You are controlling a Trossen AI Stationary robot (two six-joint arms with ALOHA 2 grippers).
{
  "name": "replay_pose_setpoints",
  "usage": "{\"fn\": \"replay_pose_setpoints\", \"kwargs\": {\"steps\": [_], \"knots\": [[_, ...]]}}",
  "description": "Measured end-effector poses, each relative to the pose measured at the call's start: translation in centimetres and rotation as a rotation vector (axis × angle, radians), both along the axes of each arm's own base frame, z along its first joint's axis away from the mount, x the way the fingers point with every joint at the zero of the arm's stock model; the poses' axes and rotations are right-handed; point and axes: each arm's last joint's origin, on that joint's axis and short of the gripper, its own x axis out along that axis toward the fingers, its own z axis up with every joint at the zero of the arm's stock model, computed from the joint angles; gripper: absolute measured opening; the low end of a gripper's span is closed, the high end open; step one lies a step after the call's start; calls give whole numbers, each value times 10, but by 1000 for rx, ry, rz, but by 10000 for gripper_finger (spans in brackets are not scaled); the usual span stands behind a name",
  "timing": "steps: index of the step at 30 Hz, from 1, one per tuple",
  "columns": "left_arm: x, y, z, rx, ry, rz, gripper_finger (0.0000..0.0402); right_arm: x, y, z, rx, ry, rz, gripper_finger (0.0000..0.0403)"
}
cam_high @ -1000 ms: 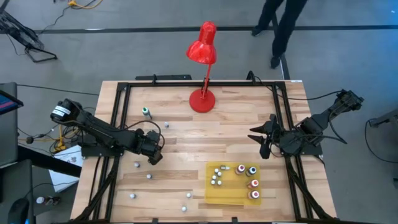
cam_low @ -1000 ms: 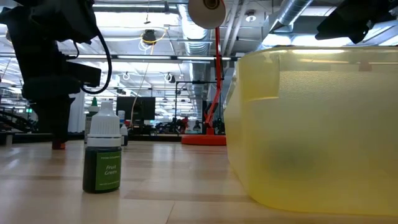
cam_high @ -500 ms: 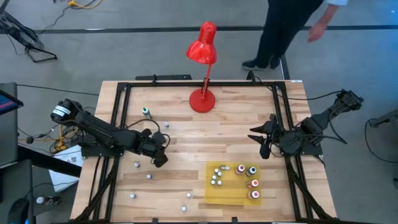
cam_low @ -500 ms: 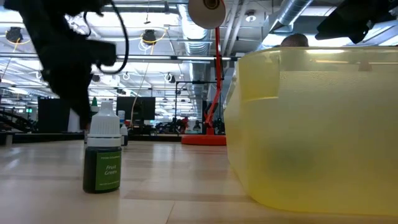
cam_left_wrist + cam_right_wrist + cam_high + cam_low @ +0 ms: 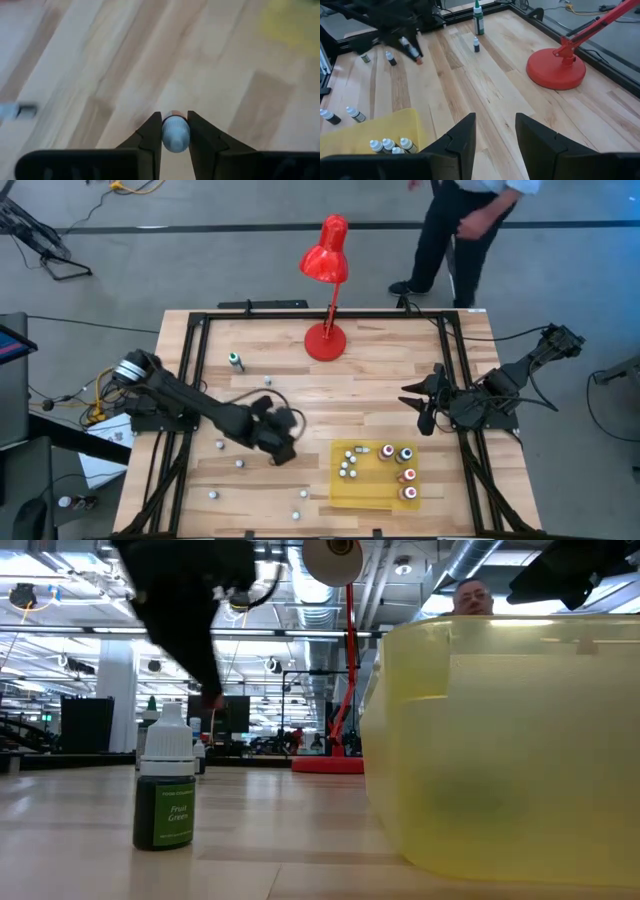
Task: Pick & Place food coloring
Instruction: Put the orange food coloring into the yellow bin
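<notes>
My left gripper is above the table's middle, just left of the yellow tray, and is shut on a tiny dropper bottle with a pale cap and reddish contents. The bottle also shows in the right wrist view. Several small food coloring bottles stand in the tray. Other tiny bottles stand loose on the table's left and near parts. A green bottle stands upright close to the low camera. My right gripper waits, open and empty, at the table's right. My left gripper pinches the tiny bottle between its two fingers, which lie on opposite sides of its cap end. The reddish bottom end sticks out past the fingertips, slanting down. The bottle is lifted clear of the table.
A red desk lamp stands on its base at the far middle. A taller green bottle stands at the far left. A black frame runs round the table. A person walks beyond the far edge.
My left gripper has gone toward the table's right and near edges, toward the yellow tray, carrying the tiny bottle and staying shut on it. The person beyond the far edge has come a little nearer.
</notes>
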Motion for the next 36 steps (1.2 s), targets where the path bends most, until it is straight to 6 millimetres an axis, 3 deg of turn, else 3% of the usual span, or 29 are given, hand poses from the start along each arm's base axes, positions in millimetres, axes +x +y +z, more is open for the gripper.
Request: {"fn": "replay_pose_setpoints", "kwargs": {"steps": [8,22,31,36], "knots": [[56,-44,23,38,-40,-164,59,0,0,0,0,0,0,129],[122,-118,22,47,-92,-334,59,0,0,0,0,-1,0,129],[148,-138,-10,-27,-50,-383,59,0,0,0,0,0,0,129],[152,-139,-14,-57,-38,-402,59,0,0,0,0,-1,0,129]]}}
